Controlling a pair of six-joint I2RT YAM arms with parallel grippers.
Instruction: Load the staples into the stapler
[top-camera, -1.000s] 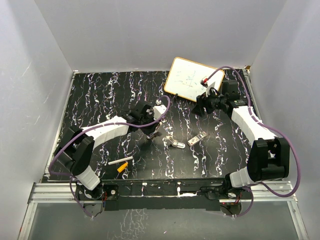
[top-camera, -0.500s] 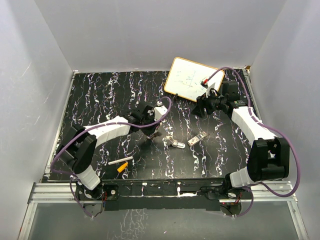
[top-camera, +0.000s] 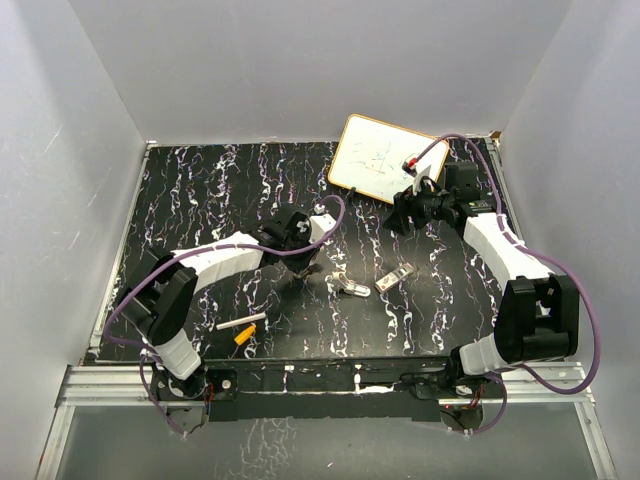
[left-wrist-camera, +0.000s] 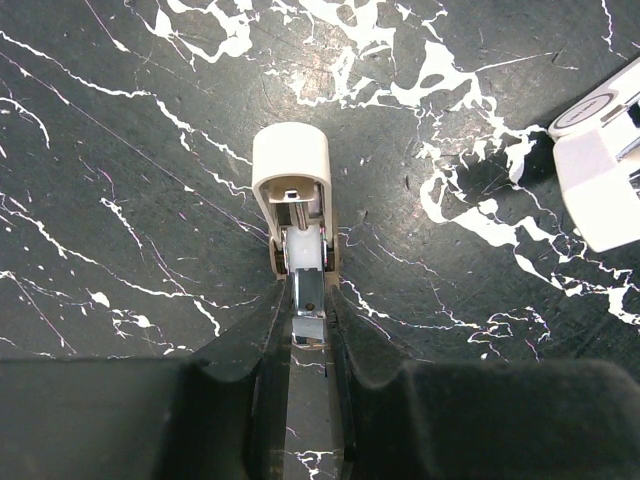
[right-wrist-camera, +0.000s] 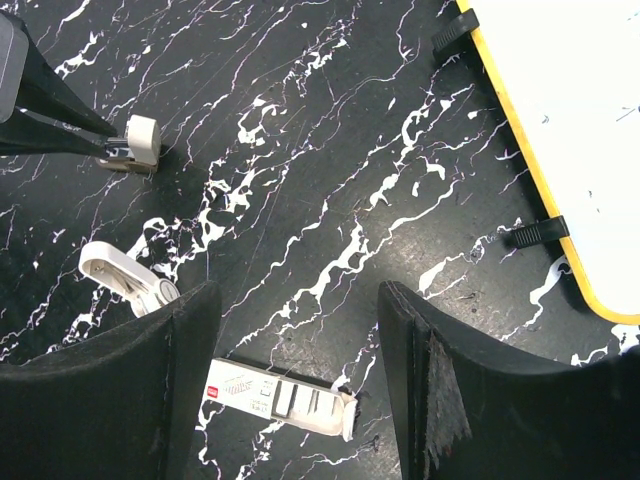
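The stapler (top-camera: 352, 288) lies on the black marbled table (top-camera: 200, 200), white, its halves spread; it also shows as the stapler (right-wrist-camera: 120, 272) and the stapler (left-wrist-camera: 600, 190). The white staples box (top-camera: 395, 279), one end open, lies to its right, and the staples box (right-wrist-camera: 280, 395) is below my right gripper (right-wrist-camera: 297, 300), which hovers open and empty. Just left of the stapler, my left gripper (left-wrist-camera: 308, 310) is shut on the metal rail of a small beige-capped piece (left-wrist-camera: 291, 160) resting on the table; the same beige-capped piece (right-wrist-camera: 140, 140) shows in the right wrist view. Loose staples cannot be made out.
A yellow-framed whiteboard (top-camera: 375, 158) leans at the back right, close behind the right gripper (top-camera: 402, 215). A white stick (top-camera: 241, 323) and an orange piece (top-camera: 243, 337) lie near the front left. Grey walls enclose the table on three sides.
The left gripper has stayed put with the beige-capped piece still in it. The right arm has barely moved.
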